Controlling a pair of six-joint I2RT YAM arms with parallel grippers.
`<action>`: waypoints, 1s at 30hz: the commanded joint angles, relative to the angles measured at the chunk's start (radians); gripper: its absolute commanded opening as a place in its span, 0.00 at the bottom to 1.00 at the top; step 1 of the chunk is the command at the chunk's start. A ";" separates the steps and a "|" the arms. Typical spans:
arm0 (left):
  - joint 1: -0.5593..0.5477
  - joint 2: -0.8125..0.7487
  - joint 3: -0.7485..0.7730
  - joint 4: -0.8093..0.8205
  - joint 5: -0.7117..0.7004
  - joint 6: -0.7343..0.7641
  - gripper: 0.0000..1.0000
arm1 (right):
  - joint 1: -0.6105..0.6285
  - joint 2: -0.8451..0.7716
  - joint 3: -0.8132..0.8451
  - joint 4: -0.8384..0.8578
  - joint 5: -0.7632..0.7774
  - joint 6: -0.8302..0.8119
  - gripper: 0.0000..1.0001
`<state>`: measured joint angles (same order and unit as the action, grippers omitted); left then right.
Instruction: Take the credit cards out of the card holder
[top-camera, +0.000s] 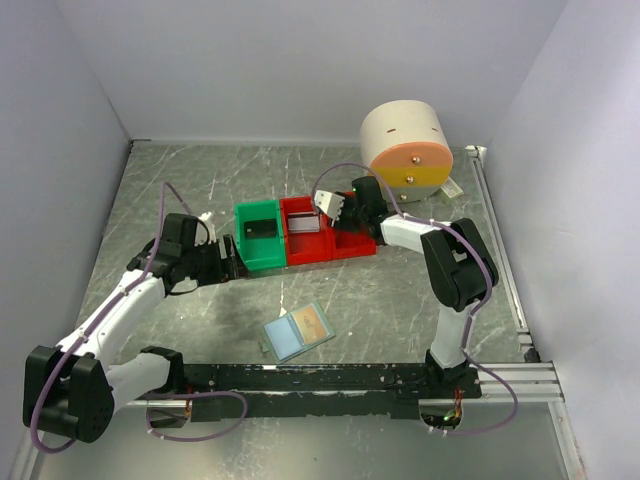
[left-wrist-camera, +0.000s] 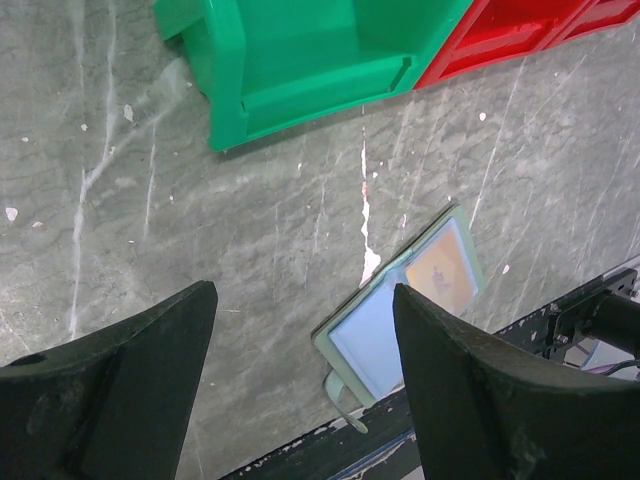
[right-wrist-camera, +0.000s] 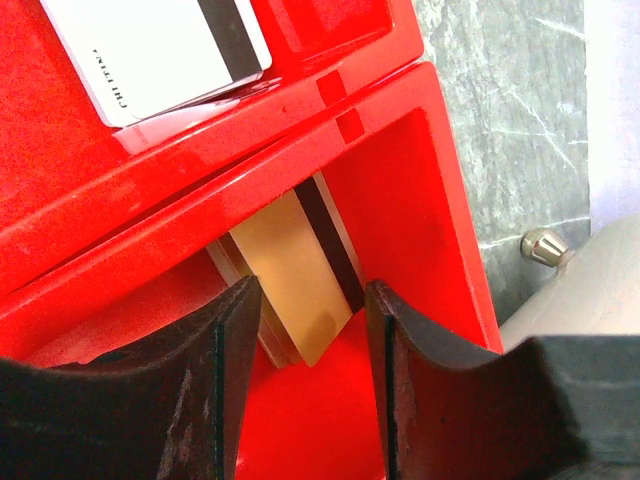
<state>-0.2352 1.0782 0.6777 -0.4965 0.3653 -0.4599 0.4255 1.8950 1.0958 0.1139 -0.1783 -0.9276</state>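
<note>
The pale blue card holder (top-camera: 290, 338) lies spread flat on the table near the front rail. An orange credit card (top-camera: 311, 322) shows in its right pocket, while the left pocket (left-wrist-camera: 385, 335) looks plain blue. My left gripper (top-camera: 232, 258) hangs open beside the green bin, and in the left wrist view its jaws (left-wrist-camera: 302, 292) frame bare table and part of the holder. My right gripper (right-wrist-camera: 312, 290) stands open over the small red bin (right-wrist-camera: 420, 180). A gold-tan card (right-wrist-camera: 290, 270) with a dark stripe lies loose in that bin, below the fingers.
A green bin (top-camera: 262, 240) and red bins (top-camera: 305, 238) stand in a row mid-table. A white card (right-wrist-camera: 160, 50) rests in the neighbouring red bin. A round cream container with an orange face (top-camera: 405, 145) sits at the back right. A black rail (top-camera: 320, 378) runs along the front.
</note>
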 joint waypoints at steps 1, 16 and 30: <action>0.010 -0.005 0.023 0.021 0.029 0.012 0.82 | -0.008 -0.004 0.024 -0.037 -0.019 0.010 0.47; 0.010 -0.005 0.017 0.036 0.072 0.005 0.84 | -0.010 -0.214 -0.005 0.084 0.075 0.398 0.50; -0.295 -0.187 -0.112 0.147 0.027 -0.355 0.82 | 0.017 -0.560 -0.411 0.083 -0.407 1.655 0.52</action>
<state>-0.3851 0.9367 0.5484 -0.3931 0.4999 -0.6647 0.4137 1.3411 0.8532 0.1566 -0.3847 0.3569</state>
